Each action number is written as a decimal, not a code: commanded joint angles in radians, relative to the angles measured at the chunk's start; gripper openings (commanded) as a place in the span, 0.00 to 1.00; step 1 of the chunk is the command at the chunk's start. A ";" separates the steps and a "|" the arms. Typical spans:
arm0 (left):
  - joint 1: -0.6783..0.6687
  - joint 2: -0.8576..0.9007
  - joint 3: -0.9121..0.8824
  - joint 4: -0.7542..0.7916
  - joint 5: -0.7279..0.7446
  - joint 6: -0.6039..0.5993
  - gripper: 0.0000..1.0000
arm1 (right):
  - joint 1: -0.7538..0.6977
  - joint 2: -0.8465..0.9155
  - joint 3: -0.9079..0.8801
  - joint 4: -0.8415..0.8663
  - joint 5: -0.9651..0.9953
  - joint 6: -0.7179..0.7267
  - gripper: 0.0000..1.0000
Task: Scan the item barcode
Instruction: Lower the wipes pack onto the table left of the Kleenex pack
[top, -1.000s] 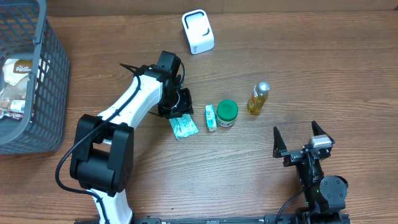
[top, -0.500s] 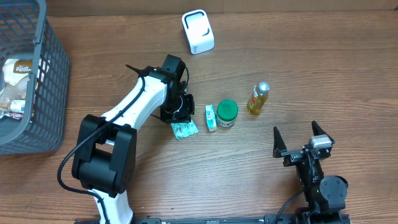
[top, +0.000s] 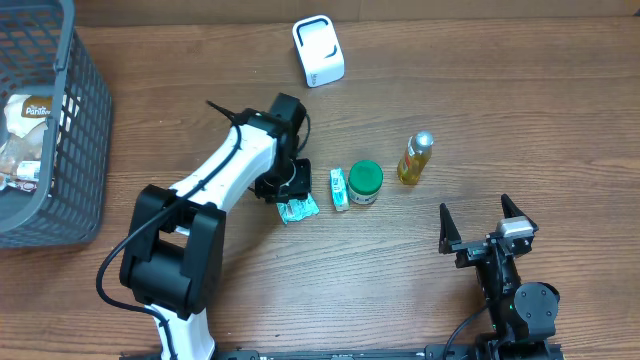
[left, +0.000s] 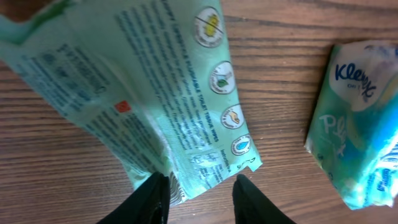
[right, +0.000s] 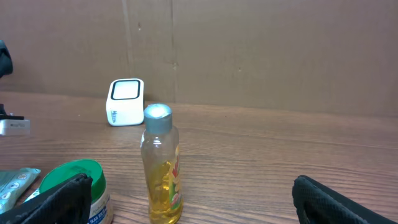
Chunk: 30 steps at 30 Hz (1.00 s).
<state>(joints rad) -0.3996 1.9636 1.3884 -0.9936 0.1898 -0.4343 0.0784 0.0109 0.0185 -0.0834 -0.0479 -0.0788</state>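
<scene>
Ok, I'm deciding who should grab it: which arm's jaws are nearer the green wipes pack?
Left. The left arm's jaws straddle the wipes pack's corner; the right arm's jaws stand open far off to its right.

Crowded middle row, bare wood around it

Wipes (top: 297, 207), tissues (top: 339, 188) and jar (top: 365, 182) lie in a tight row with only slim gaps between them; the bottle (top: 416, 158) stands apart on the right, leaving a passable gap. The left arm (top: 225, 170) slants over the wipes and blocks that side. The scanner (top: 318, 50) stands alone at the far edge, and the basket (top: 85, 110) walls the far-left corner. Bare table (top: 400, 260) lies before the right gripper (top: 487, 228)
</scene>
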 joint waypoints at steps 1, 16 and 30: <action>-0.037 -0.021 0.021 0.006 -0.075 0.016 0.38 | -0.004 -0.008 -0.011 0.003 -0.002 -0.001 1.00; -0.060 -0.021 0.021 0.001 -0.145 0.000 0.39 | -0.004 -0.008 -0.011 0.002 -0.002 -0.001 1.00; -0.064 -0.021 0.021 0.005 -0.145 -0.065 0.38 | -0.004 -0.008 -0.011 0.002 -0.002 -0.001 1.00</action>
<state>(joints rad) -0.4580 1.9636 1.3884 -0.9905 0.0578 -0.4671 0.0784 0.0109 0.0185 -0.0834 -0.0483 -0.0788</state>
